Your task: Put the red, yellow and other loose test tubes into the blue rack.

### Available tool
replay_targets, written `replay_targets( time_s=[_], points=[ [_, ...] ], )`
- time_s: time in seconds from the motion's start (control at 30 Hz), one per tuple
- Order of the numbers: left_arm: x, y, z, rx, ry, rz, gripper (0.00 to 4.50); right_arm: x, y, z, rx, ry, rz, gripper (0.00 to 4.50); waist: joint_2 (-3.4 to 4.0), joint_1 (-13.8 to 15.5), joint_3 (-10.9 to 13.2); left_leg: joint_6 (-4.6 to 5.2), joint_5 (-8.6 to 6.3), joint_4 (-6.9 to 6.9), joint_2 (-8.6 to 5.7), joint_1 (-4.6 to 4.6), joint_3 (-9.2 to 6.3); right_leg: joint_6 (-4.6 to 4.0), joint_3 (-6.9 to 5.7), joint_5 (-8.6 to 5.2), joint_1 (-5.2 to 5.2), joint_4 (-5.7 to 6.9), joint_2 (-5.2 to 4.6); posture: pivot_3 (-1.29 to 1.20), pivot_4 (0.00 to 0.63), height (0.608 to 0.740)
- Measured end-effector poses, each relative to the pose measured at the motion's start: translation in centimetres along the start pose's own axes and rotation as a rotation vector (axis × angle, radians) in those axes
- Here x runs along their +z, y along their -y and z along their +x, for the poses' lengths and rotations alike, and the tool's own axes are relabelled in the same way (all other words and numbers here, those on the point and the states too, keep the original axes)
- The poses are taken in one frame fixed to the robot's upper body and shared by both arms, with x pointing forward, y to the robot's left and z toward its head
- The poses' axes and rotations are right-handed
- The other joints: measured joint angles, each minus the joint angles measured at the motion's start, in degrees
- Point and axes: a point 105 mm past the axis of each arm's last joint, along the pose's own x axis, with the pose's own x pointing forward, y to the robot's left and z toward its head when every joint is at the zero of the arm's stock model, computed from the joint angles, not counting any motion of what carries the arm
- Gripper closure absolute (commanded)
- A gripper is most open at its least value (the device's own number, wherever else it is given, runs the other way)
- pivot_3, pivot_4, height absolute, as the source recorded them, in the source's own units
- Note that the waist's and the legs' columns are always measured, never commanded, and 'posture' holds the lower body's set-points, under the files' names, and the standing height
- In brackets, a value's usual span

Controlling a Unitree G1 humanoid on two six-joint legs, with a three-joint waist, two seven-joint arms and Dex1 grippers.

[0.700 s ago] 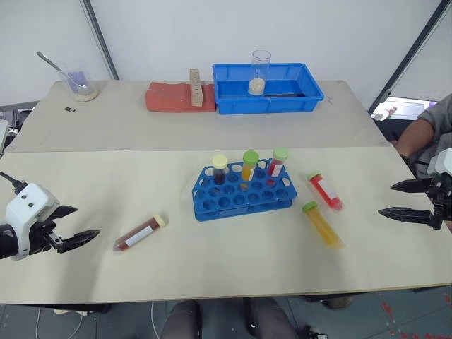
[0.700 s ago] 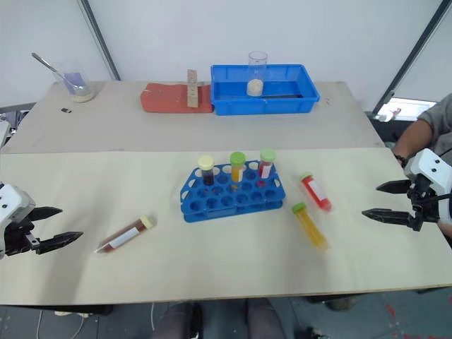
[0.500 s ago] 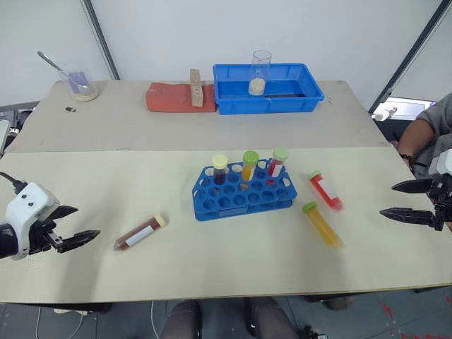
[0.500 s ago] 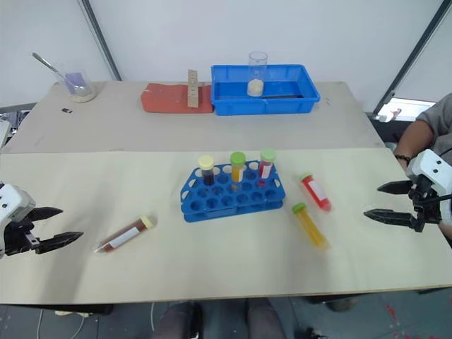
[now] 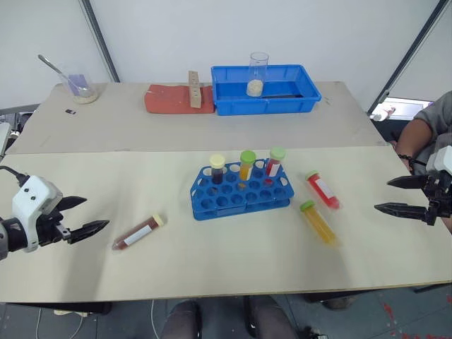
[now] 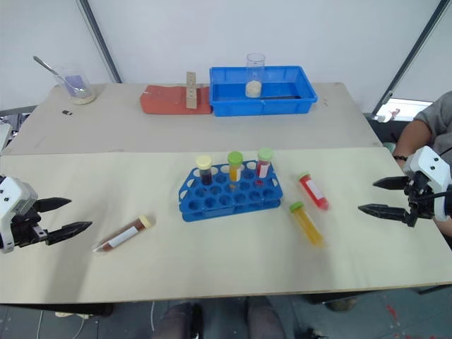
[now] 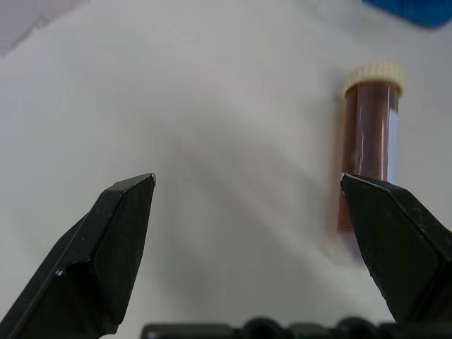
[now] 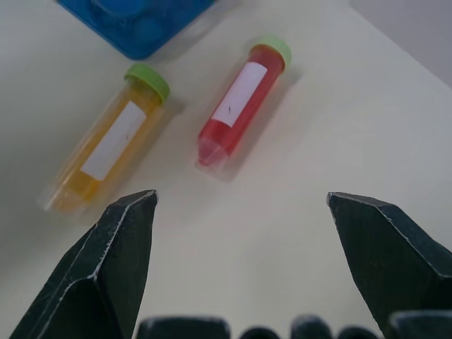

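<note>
With both arms held out wide of the rack [image 5: 241,195], neither gripper has anything in it. Left gripper [image 5: 87,216]: fingers spread wide, empty, hovering over the table [image 5: 212,261], pointing toward the rack. Nearest thing to it is the brown tube [image 5: 139,232], lying flat on the rack's left and a bit nearer the robot, cream cap [image 5: 159,220] toward the rack. In the left wrist view the brown tube [image 7: 367,155] sits just beyond one fingertip [image 7: 385,226], no contact visible.

Right gripper [image 5: 394,194]: fingers also wide apart, empty, over the table's right side, pointing back toward the rack. Red tube [image 5: 323,189] and yellow tube [image 5: 317,222] lie flat between it and the rack, both with green caps toward the rack. Red one is just right of the rack; yellow one is just right of the rack's near corner, closer to the robot. They lie close together, not touching. In the right wrist view both tubes [image 8: 240,106] [image 8: 113,145] lie ahead of the open fingers, well clear of the tips.

Rack stands mid-table with three capped tubes upright in its back row [image 5: 246,164]. All three loose tubes are still outside it.

A person's arm [image 5: 424,134] is at the far right edge, behind the right gripper.
</note>
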Motion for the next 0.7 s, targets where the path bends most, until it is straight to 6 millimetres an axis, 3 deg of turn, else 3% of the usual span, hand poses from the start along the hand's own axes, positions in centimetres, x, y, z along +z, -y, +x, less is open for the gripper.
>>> replay_targets(
  time_s=[0.1, 0.3, 0.47, 0.57, 0.7],
  points=[
    [2.4, 2.0, 1.0, -0.087, 0.073, 0.031, 0.00, 1.2, -0.2, 0.2, 0.015, 0.018, -0.012, 0.22, 0.00, 0.0, 0.0, 0.00, 0.00, 0.05, 0.00, 0.00, -0.02, 0.04, 0.00, 0.02, 0.04, -0.01, 0.00, 0.00, 0.150, 0.740],
    [6.2, 9.4, 4.3, -0.382, 0.141, 0.244, 0.00, 4.2, -1.3, 2.4, 0.059, 0.056, -0.036, 0.22, 0.00, 0.0, 0.0, 0.00, 0.01, 0.10, -0.04, -0.04, -0.06, 0.48, 0.03, 0.28, 0.07, -0.02, 0.02, 0.00, 0.150, 0.740],
    [8.1, 12.9, 6.1, -0.526, 0.204, 0.340, 0.00, 5.6, -0.8, 5.2, 0.028, -0.015, 0.023, 0.22, 0.00, -0.2, 0.0, 0.01, 0.02, 0.20, -0.08, -0.06, -0.15, 0.48, 0.08, 0.32, 0.06, -0.01, 0.09, 0.00, 0.150, 0.740],
    [8.9, 14.6, 6.7, -0.597, 0.248, 0.359, 0.00, 6.1, 0.4, 7.3, -0.020, -0.067, 0.076, 0.22, 0.00, -0.2, 0.0, 0.02, 0.02, 0.33, -0.08, -0.16, -0.26, 0.49, 0.07, 0.34, 0.06, -0.03, 0.15, 0.00, 0.150, 0.740],
    [9.4, 16.3, 7.2, -0.662, 0.284, 0.368, 0.00, 5.1, 1.1, 10.6, -0.035, -0.202, 0.167, 0.22, 0.00, -0.1, 0.0, 0.02, 0.02, 0.42, -0.11, -0.32, -0.31, 0.27, 0.08, 0.51, 0.05, -0.06, 0.16, 0.00, 0.150, 0.740]
  ],
)
